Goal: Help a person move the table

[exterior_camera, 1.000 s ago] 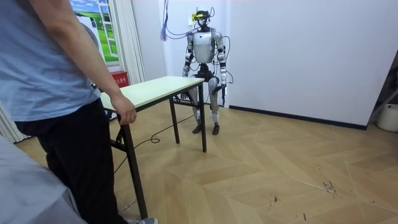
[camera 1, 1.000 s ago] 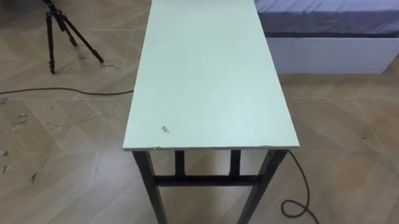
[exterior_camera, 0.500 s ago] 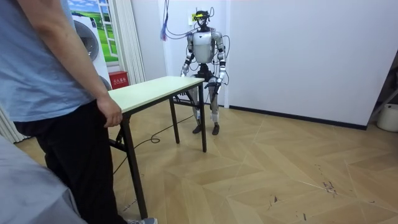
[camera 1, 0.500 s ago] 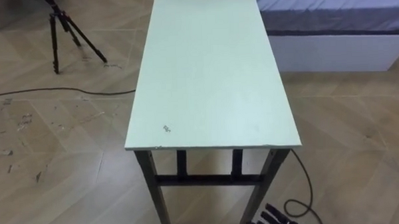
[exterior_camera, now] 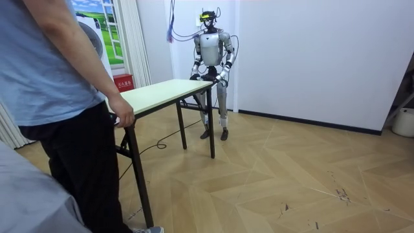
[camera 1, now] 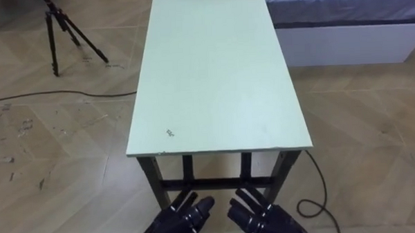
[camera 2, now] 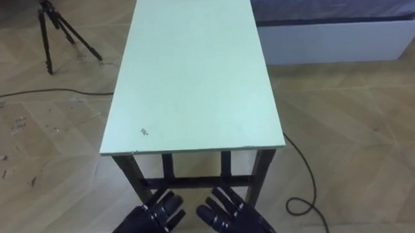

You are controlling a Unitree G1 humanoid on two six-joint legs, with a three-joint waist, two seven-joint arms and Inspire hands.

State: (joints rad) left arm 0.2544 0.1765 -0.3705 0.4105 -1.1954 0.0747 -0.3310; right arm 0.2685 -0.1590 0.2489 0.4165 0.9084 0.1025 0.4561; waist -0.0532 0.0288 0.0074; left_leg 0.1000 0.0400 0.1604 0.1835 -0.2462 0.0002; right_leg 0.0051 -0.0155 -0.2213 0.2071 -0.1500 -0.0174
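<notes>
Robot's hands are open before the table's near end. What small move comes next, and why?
Probably reach both forward to the near edge of the table: the left hand and right hand are open, short of it and touching nothing, while the person's hand is at the far end.

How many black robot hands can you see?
2: the left hand and the right hand, both open, side by side before the near end of the table.
</notes>
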